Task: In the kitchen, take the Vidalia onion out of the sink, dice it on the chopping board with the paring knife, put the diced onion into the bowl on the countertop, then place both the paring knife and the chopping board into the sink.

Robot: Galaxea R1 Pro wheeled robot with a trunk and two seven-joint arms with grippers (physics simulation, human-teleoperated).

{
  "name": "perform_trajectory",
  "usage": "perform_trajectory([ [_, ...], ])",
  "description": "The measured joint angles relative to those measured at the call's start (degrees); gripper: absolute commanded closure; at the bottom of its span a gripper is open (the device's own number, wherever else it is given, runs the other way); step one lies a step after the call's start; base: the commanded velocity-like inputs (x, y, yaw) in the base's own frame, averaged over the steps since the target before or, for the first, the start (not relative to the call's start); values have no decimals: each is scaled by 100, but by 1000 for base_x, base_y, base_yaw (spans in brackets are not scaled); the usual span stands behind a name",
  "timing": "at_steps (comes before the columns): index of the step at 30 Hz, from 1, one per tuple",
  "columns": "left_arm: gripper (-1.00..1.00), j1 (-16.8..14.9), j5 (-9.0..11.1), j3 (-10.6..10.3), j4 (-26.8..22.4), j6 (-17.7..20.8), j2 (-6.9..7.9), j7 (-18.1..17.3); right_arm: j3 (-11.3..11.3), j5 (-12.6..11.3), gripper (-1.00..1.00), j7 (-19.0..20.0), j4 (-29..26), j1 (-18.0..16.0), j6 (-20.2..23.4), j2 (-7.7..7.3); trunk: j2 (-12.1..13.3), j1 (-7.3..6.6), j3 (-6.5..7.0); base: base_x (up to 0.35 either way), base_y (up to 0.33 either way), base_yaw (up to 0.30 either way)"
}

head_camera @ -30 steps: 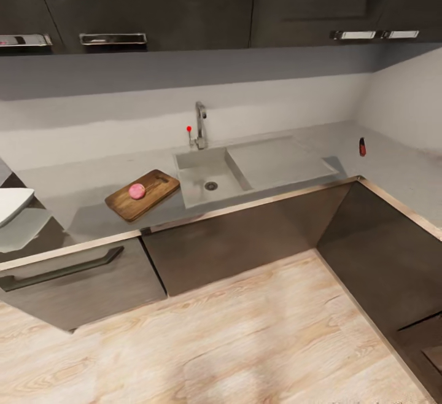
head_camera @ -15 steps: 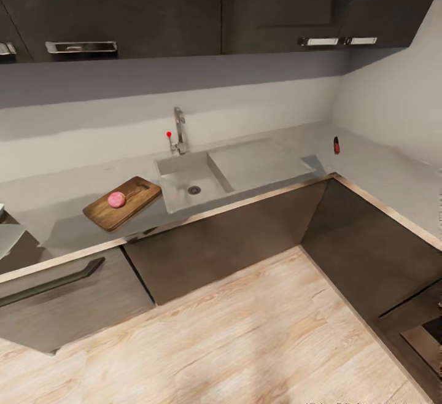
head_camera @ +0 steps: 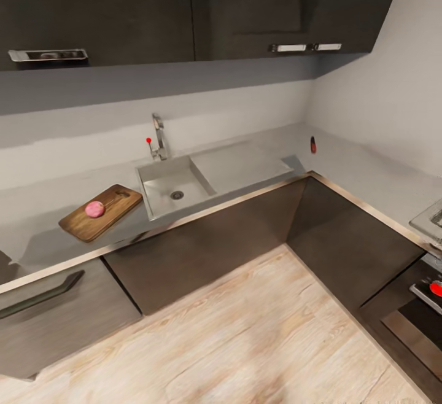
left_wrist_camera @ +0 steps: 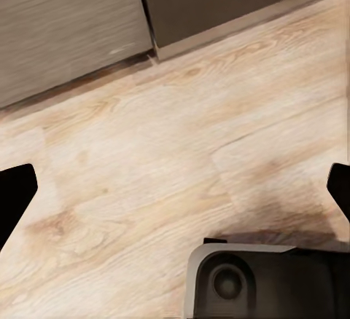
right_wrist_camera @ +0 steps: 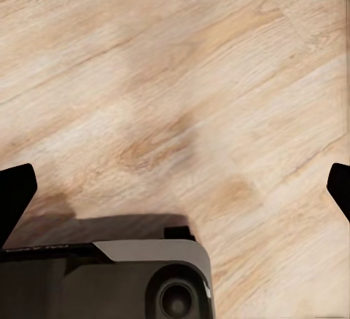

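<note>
The pink Vidalia onion lies on the brown chopping board, which rests on the grey countertop left of the sink. The steel basin is bare, with its tap and red knob behind it. A small dark-and-red object stands on the countertop near the corner; it is too small to tell whether it is the paring knife. The bowl is out of view. My left gripper and right gripper hang open over the wooden floor, with nothing between their fingers.
Dark base cabinets run under the L-shaped counter, which bends toward me on the right. A cooktop edge and an oven front show at the far right. Light wooden floor lies between me and the cabinets.
The head view has swung to the right, so everything has shifted left in the picture. The white bowl has left the frame and the oven has come in. Onion and board have not moved.
</note>
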Motion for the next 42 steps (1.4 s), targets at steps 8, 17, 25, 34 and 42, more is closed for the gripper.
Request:
perform_trajectory([
  [8, -100, -1, 0, 0, 20, 0, 0, -1, 6, 5, -100, 1, 0, -1, 0, 5, 0, 0, 58, 0, 0, -196],
  [17, -100, -2, 0, 0, 83, 3, 0, -2, 8, 4, -100, 2, 0, -1, 0, 5, 0, 0, 124, 0, 0, -196],
  [25, -100, -2, 1, 0, 91, 0, 0, -2, 8, 5, -100, 2, 0, -2, 0, 5, 0, 0, 183, 0, 0, -196],
  [34, -100, -2, 0, 0, 91, 4, 0, -2, 8, 5, -100, 2, 0, 0, -1, 5, 0, 0, 248, 0, 0, -196],
  [42, -100, -3, 4, 0, 91, 9, 0, -1, 15, 5, -100, 3, -1, -2, -7, 13, 0, 0, 312, 0, 0, -107],
])
